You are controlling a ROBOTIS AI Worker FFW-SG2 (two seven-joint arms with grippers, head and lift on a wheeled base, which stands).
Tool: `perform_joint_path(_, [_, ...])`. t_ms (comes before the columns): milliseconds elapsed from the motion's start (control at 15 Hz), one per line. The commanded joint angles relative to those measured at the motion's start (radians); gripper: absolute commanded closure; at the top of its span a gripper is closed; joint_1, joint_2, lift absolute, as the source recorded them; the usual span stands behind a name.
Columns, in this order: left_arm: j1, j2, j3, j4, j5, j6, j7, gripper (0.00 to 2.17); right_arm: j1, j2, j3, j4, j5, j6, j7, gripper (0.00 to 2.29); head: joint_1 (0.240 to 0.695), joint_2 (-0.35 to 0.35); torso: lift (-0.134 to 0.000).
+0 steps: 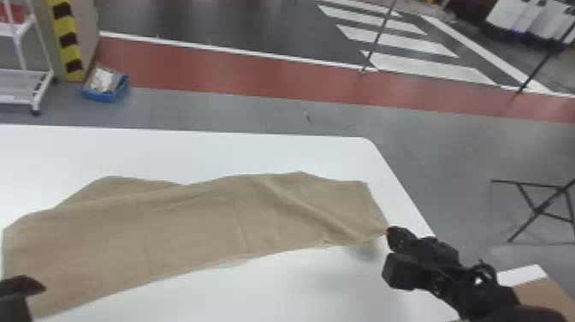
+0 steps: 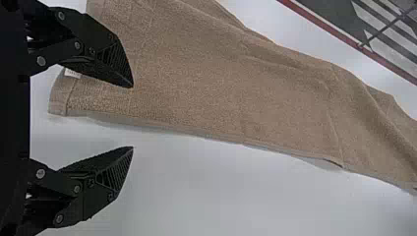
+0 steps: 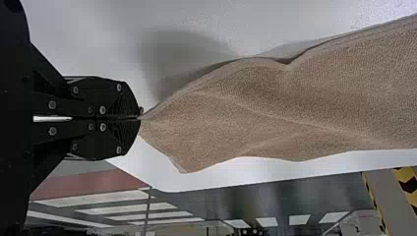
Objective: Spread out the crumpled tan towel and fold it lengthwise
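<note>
One towel corner (image 1: 377,227) pinched by R gripper (image 1: 391,232), L gripper (image 1: 26,284) spread, prob. over hem (image 2: 147,123).

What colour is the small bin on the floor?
The bin is blue, seen best in the head view.

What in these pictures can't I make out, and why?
- Pinched bit of the towel: right wrist view, hidden between the right gripper's closed fingers.
- Part of the towel's end: left wrist view, behind a left gripper finger.
- Contents of the blue bin: head view, too small.
- Brown object, lower right: head view, cut off by edges.
</note>
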Motion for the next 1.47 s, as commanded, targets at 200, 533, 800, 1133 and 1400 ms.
perform_joint_path(200, [-0.039, 0.007, 0.006, 0.03, -0.009, 0.027, -0.025, 0.63, 0.001, -0.002, -0.007, 0.0, -0.004, -0.001, -0.001, 1.14, 0.695, -0.35, -0.124])
perform_joint_path(533, [-0.052, 0.021, 0.013, 0.033, -0.006, 0.048, -0.046, 0.67, 0.001, -0.003, -0.009, 0.003, -0.009, -0.001, -0.001, 1.14, 0.695, -0.337, -0.124])
perform_joint_path(800, [-0.041, 0.035, 0.024, 0.032, -0.006, 0.067, -0.072, 0.66, 0.001, -0.005, -0.013, 0.006, -0.009, -0.001, -0.001, 1.14, 0.695, -0.332, -0.124])
perform_joint_path(1133, [-0.041, 0.036, 0.013, 0.047, -0.038, 0.057, -0.057, 0.65, 0.0, -0.005, -0.013, 0.001, -0.007, -0.001, 0.0, 1.14, 0.695, -0.325, -0.124])
perform_joint_path(1400, [-0.059, 0.035, 0.001, 0.085, -0.053, 0.057, -0.054, 0.65, 0.0, -0.005, -0.017, 0.001, -0.007, -0.001, 0.002, 1.14, 0.695, -0.32, -0.124])
